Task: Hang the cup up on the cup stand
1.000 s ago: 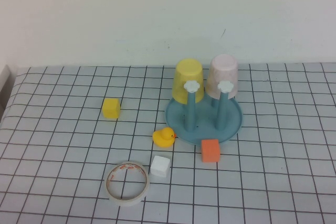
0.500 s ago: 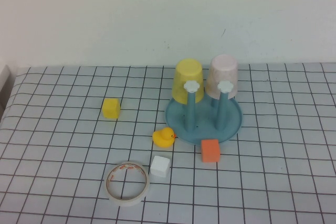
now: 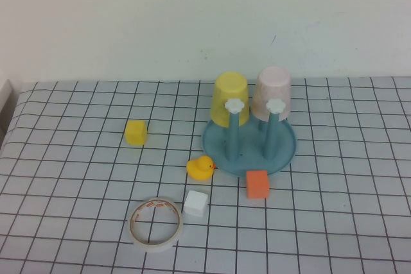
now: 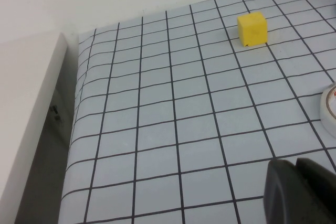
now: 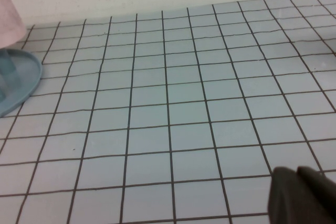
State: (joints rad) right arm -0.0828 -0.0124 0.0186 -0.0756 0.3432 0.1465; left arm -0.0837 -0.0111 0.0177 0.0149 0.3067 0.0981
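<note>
Right now I see the pale pink speckled plastic cup point(image 3: 272, 101) sitting upside down over a rear peg of the round teal-blue cup stand point(image 3: 286, 152), which stands right of centre on the grid-patterned bench point(image 3: 77, 184). Next to the pink cup, on the robot's left, a yellow plastic cup point(image 3: 230, 97) is hung upside down too. Two blue pegs with white cloud-shaped caps point(image 3: 235, 104) stand bare at the front of the stand.

A small orange cube point(image 3: 257, 184) lies just in front of the dish base, and a yellow rubber duck point(image 3: 200, 168) sits just beside its left rim. A white cube point(image 3: 196, 204) and a roll of tape point(image 3: 155, 224) lie nearer to me; a yellow cube point(image 3: 135, 132) rests well apart on the left.

On my wrist cameras, the left gripper point(image 4: 299, 192) hovers low over the bench near the tape roll, jaws pressed together on nothing. The right gripper point(image 5: 300, 196) hangs over bare grid to the right of the stand, jaws likewise together and empty.
</note>
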